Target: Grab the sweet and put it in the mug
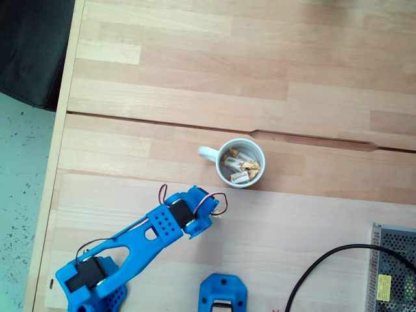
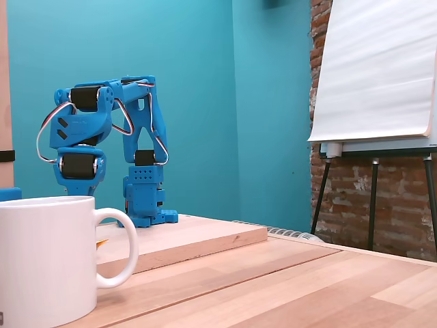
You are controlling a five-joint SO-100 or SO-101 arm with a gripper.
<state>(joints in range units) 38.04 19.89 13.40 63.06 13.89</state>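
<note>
The white mug (image 1: pixel 242 144) stands mid-table with its handle (image 1: pixel 207 153) to the left, and several wrapped sweets (image 1: pixel 239 168) lie inside it. My blue arm is folded low, its wrist (image 1: pixel 188 218) just below and left of the mug. The gripper hangs under the wrist, so its fingers are hidden from above. A tiny golden scrap (image 1: pixel 218 216), perhaps the end of a sweet, peeks out at the wrist's right side. In the low fixed view the mug (image 2: pixel 44 260) fills the near left and hides the gripper's tips. An orange speck (image 2: pixel 102 242) shows beside its handle (image 2: pixel 126 249).
A second blue part (image 1: pixel 222 294) sits at the bottom edge. A black cable (image 1: pixel 325 263) and a grey perforated metal box (image 1: pixel 393 273) lie at the bottom right. The table edge (image 1: pixel 62 130) runs down the left. A flipchart easel (image 2: pixel 375 75) stands beyond the table.
</note>
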